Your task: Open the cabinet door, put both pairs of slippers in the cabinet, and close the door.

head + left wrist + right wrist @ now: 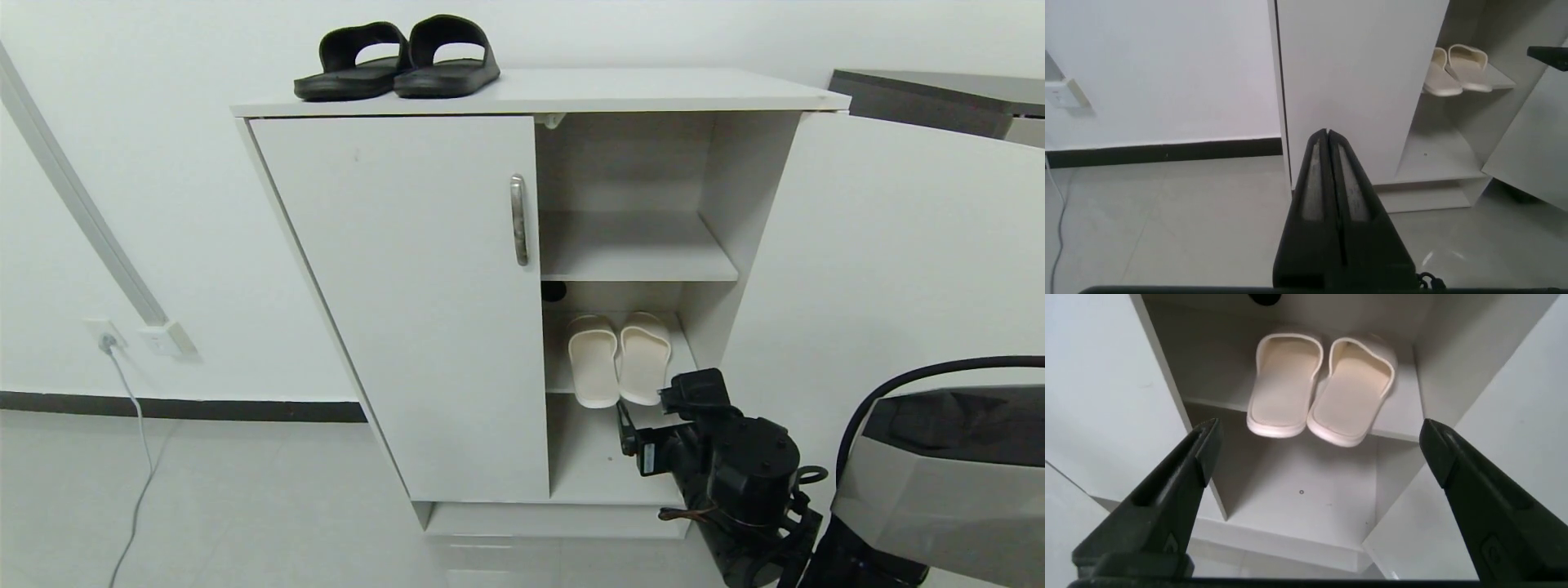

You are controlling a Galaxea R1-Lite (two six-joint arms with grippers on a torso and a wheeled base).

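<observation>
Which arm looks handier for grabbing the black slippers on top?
Probably the right. The right gripper sits just in front of the open cabinet with its jaws wide apart, while the left gripper hangs farther back, jaws shut. The black slippers do lie toward the left of the top, though.

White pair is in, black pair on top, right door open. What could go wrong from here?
1. The white slippers overhang the front edge of their shelf; the open door may catch them on closing.
2. The black slippers sit near the front edge of the cabinet top; a poor grasp could knock them off.
3. The right gripper, jaws open, sits low beside the open door; lifting it may bump that door.
</observation>
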